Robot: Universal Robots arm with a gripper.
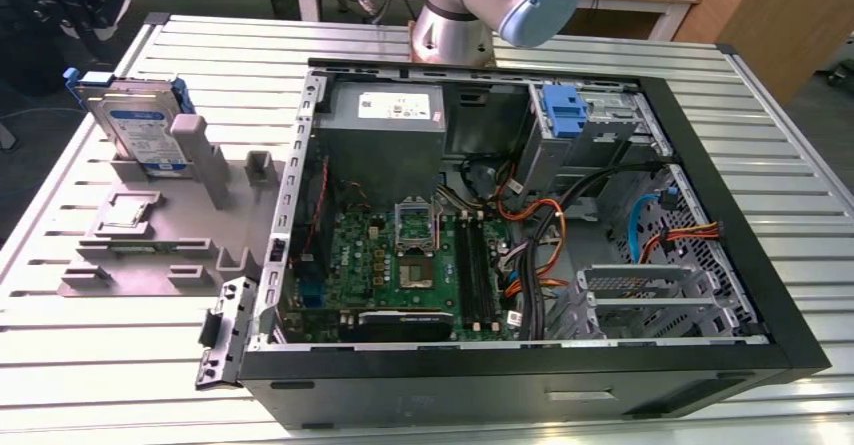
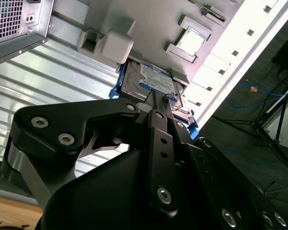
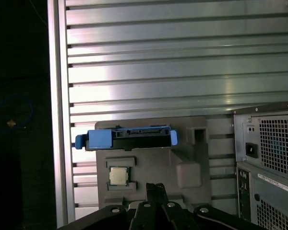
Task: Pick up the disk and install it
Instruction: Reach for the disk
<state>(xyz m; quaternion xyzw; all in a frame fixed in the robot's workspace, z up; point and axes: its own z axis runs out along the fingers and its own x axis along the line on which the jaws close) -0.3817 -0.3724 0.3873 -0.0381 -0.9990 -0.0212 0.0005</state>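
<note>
Silver-grey metal disk (image 1: 140, 125) w/ blue rails stands in grey plastic holder (image 1: 147, 255) near ribbed metal table (image 1: 400, 45) edge. Black gripper (image 3: 156, 189) apart from it; open/closed, we cannot tell. Likely risk: skewed approach knocks disk over.

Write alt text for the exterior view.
The disk, blue-railed, stands upright in a grey holder on the exterior view's left, beside an open computer case on a slatted table. The robot arm rises behind the case.

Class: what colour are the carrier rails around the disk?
Blue; the carrier rails show best in the first wrist view.
</note>
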